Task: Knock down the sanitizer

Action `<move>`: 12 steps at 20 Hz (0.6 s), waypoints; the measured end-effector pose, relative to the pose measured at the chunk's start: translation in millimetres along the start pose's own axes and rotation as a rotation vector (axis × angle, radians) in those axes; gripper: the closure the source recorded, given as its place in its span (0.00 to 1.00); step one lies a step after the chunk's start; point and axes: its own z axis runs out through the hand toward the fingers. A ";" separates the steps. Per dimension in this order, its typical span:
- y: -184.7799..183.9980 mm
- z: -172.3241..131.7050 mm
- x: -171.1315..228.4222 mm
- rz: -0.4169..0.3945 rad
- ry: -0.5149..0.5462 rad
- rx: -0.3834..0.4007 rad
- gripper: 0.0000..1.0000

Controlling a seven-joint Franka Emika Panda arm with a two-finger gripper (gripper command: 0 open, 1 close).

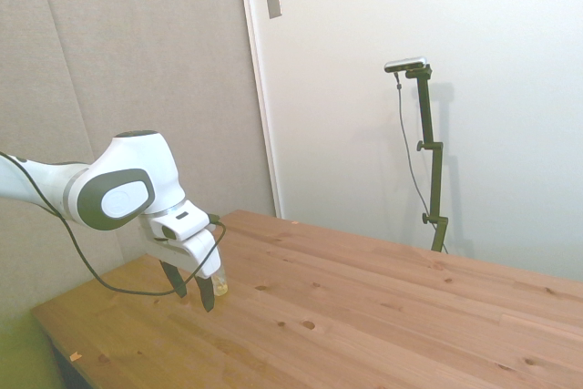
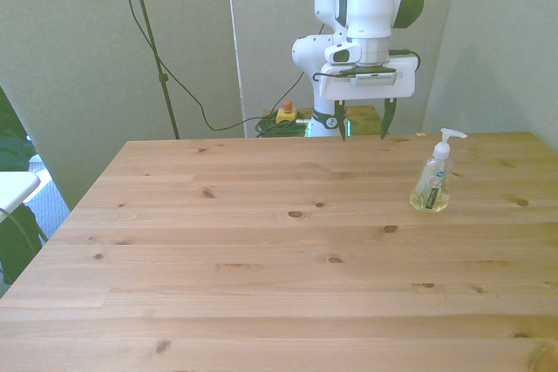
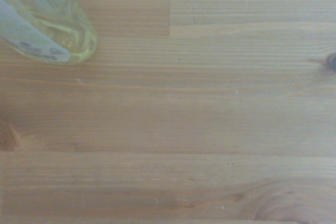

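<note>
Sanitizer upright, gripper hanging spread and empty behind it.

The sanitizer (image 2: 433, 182) stands on its base on the wooden table (image 2: 261, 259), toward the front view's right, white pump nozzle up top, pale yellow liquid pooled low in the clear bottle. The gripper (image 2: 364, 122) hangs above the table's far edge, its 2 dark fingers (image 2: 387, 117) pointing down and set wide apart, nothing between them. From the front it sits off to the bottle's left and farther back, clear of it. In the side view the gripper (image 1: 194, 291) mostly hides the bottle (image 1: 221, 285), only a yellowish sliver showing. The wrist view catches the bottle's base (image 3: 50, 27) close up on the planks.
</note>
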 end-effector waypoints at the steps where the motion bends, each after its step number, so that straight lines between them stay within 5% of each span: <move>1: 0.0 0.6 0.2 0.000 -0.001 -0.001 0.00; 3: -2.0 1.6 -1.2 -0.005 -0.003 -0.002 0.00; 4: -4.9 2.1 -2.7 -0.012 -0.004 -0.003 1.00; 12: -65.6 9.9 -23.8 -0.039 -0.008 -0.016 1.00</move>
